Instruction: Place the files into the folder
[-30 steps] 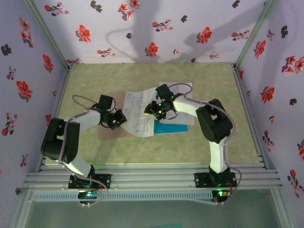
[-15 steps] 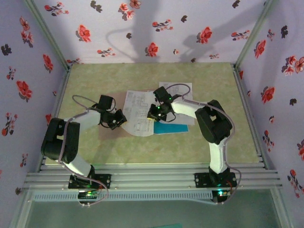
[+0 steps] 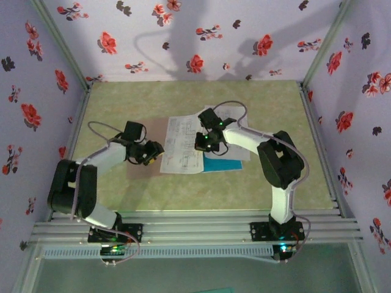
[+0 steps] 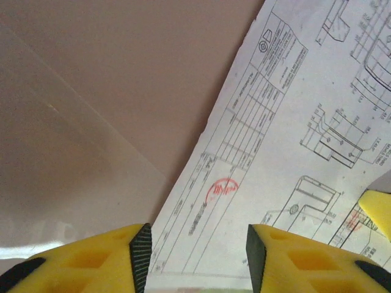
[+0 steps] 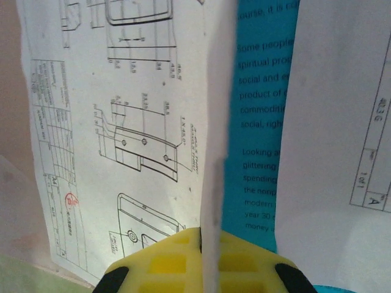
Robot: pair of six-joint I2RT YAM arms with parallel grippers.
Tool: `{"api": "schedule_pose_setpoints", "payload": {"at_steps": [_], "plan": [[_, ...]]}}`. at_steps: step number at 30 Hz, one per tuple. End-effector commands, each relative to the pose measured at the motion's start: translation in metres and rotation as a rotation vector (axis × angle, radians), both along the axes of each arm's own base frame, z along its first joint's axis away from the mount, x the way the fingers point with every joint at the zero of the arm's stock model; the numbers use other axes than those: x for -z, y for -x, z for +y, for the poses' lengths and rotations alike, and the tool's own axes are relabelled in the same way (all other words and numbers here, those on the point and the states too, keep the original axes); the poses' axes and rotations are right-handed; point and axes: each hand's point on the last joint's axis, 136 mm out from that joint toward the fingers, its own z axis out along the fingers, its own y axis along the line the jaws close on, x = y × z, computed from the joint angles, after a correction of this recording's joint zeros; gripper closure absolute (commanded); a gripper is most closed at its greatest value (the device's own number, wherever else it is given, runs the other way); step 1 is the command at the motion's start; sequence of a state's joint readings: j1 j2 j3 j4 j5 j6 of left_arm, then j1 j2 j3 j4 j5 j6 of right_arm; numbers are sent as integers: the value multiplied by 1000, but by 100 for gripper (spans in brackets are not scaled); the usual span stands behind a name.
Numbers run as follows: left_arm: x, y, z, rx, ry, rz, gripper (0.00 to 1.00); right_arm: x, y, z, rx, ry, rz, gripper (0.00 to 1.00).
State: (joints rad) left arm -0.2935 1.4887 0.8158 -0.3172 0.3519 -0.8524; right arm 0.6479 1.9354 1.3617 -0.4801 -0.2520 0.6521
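Left gripper [image 4: 198, 259]: fingers apart at a middling gap, nothing held, low over the folder [image 4: 122, 79]. Bare tan card ahead and to its left. Directly below and ahead to its right, the near corner of the drawing sheet [image 4: 275, 140], lying on the card.

Right gripper [image 5: 204, 250]: pinched on the drawing sheet's right edge, with that edge lifted and rising straight up from between the yellow fingers. To its left, the rest of the sheet lying flat and reaching across onto the folder. To its right, the cyan sheet [image 5: 256, 122] with dark printed text, flat on the tabletop [image 5: 24, 278] and partly under a second white sheet [image 5: 342, 110] further right.

Progress, as a judgement: early.
- One sheet in hand and part-way over the folder, not squared up, not inside.
- Cyan sheet and second white sheet off the folder, not yet gripped.
- Cannot tell whether the folder has a cover lying open.
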Motion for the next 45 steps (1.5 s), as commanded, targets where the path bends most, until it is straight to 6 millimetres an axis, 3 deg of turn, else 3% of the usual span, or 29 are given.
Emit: {"api": "schedule_pose_setpoints", "payload": {"at_steps": [1, 10, 16, 28, 38, 45], "plan": [[-15, 3, 17, -61, -51, -6, 48, -31, -15, -3, -60, 32, -123, 100], [-30, 33, 64, -201, -154, 49, 34, -48, -29, -3, -147, 57, -240, 100], [-20, 51, 93, -333, -142, 102, 27, -59, -36, 3, -202, 39, -305, 100], [7, 48, 114, -521, 8, 122, 18, -92, -56, 17, -281, -2, -448, 100], [25, 49, 115, -563, 68, 163, 15, -98, -69, 37, -335, -54, -468, 100], [30, 54, 123, -587, 59, 190, 14, -94, -63, 51, -404, -113, -438, 100]]}}
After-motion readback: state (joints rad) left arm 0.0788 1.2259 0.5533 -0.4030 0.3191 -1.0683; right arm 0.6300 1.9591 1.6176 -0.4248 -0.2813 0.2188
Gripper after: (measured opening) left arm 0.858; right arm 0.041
